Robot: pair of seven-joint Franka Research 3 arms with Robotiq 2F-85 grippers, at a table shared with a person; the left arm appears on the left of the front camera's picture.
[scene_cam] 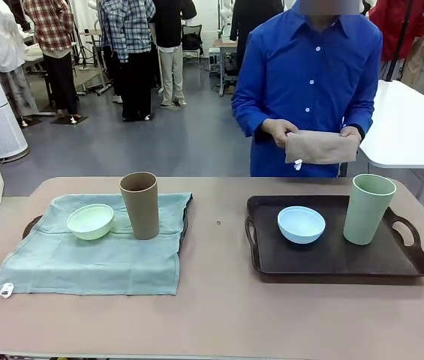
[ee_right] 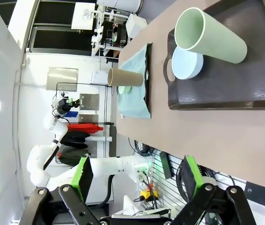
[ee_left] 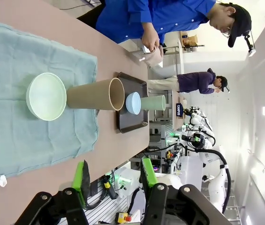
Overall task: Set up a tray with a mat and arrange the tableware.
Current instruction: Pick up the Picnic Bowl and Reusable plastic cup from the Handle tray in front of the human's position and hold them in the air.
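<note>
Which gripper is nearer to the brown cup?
Left. The left gripper looks at the brown cup just across the green cloth; the right gripper is near the dark tray, and the cup stands far beyond that.

Your table: two trays, set left and right.
You have a tan table [scene_cam: 219, 315] with a dark tray [scene_cam: 324, 259] lying flat at about 3 o'clock. A second tray [scene_cam: 28, 226] sits at 9 o'clock under a pale teal cloth [scene_cam: 99, 262]. The cloth's near edge spills toward 6 o'clock onto the tabletop. The trays sit well apart.
</note>
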